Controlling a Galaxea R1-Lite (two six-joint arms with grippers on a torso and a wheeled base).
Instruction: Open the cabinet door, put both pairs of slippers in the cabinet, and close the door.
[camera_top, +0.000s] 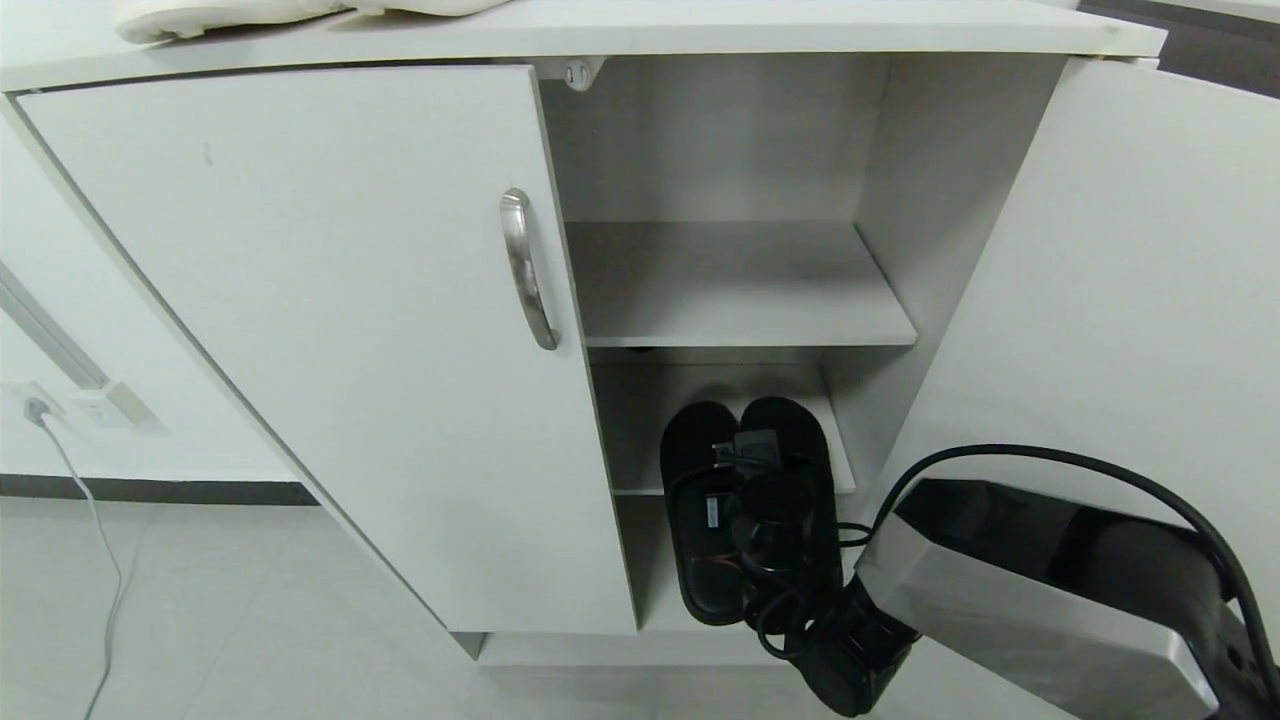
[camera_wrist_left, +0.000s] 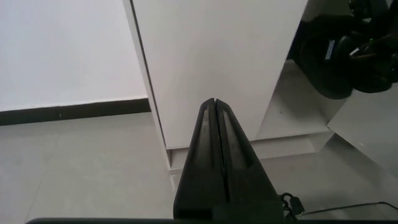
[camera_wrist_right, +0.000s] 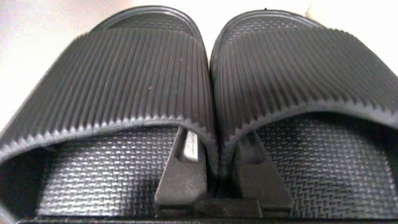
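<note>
The right arm sits low on the near right, its right gripper (camera_wrist_right: 216, 155) clamped on the pair of black ribbed rubber slippers (camera_top: 700, 540), with the fingers pinching both inner strap edges together. The slippers tilt inside the white cabinet's (camera_top: 735, 290) lower right compartment, toes over the shelf and perhaps touching it. The left gripper (camera_wrist_left: 214, 111) hangs near the floor, fingers pressed together and empty, facing the closed left door (camera_top: 330, 330).

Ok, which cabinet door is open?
The right door, swung outward; the left door, bearing the metal handle, sits shut.
</note>
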